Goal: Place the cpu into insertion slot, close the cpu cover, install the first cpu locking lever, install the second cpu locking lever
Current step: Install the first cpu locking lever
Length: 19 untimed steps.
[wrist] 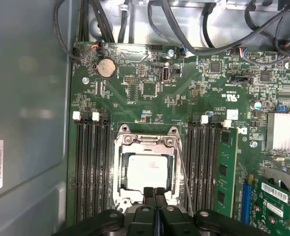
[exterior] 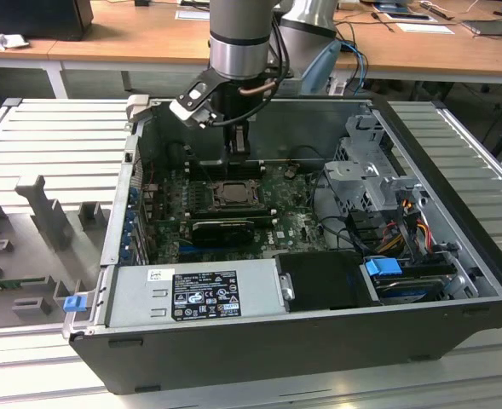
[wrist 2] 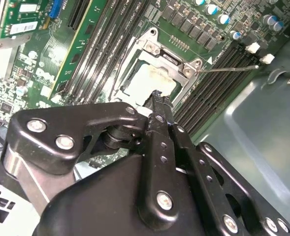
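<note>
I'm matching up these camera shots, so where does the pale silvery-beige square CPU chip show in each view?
Exterior view: the pale silvery-beige square cpu lies left of centre, under the black hand.
First wrist view: the cpu sits in the thin silvery metal cpu cover's window, just beyond the hand.
Second wrist view: the cpu is framed likewise, partly hidden by the hand.
Shared landmark: the hand, beside the chip in all three.

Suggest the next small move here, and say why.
Probably move the shut gripper over to the thin lever: the chip sits in place, the cover lies flat over it, and that lever beside it looks unlatched.
</note>
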Each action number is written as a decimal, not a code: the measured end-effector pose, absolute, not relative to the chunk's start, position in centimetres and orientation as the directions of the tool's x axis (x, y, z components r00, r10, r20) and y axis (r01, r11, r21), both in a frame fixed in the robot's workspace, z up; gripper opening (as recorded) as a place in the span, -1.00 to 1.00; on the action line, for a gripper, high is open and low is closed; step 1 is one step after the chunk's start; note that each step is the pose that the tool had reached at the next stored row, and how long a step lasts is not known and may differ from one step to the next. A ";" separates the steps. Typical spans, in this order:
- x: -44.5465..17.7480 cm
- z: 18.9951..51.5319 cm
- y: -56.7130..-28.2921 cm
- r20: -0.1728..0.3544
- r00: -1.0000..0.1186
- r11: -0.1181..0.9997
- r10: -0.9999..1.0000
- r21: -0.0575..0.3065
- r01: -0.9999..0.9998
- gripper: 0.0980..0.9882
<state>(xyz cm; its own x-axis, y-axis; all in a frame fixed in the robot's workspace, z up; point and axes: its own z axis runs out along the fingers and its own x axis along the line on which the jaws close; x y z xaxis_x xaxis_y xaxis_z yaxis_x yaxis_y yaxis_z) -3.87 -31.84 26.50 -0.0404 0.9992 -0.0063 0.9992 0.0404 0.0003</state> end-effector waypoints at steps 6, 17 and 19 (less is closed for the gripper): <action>-3.9 27.5 -31.8 -0.005 -0.100 0.100 0.995 0.000 0.995 -0.98; -3.9 27.1 -31.8 -0.005 -0.340 0.340 0.940 0.001 0.940 -0.98; -3.9 27.0 -31.8 -0.005 -0.375 0.375 0.927 0.001 0.927 -0.98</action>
<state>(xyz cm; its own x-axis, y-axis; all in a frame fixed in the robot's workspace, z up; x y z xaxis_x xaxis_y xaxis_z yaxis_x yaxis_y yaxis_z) -3.94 -31.84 27.04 -0.3749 0.9271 -0.0055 0.9271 0.3749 0.0005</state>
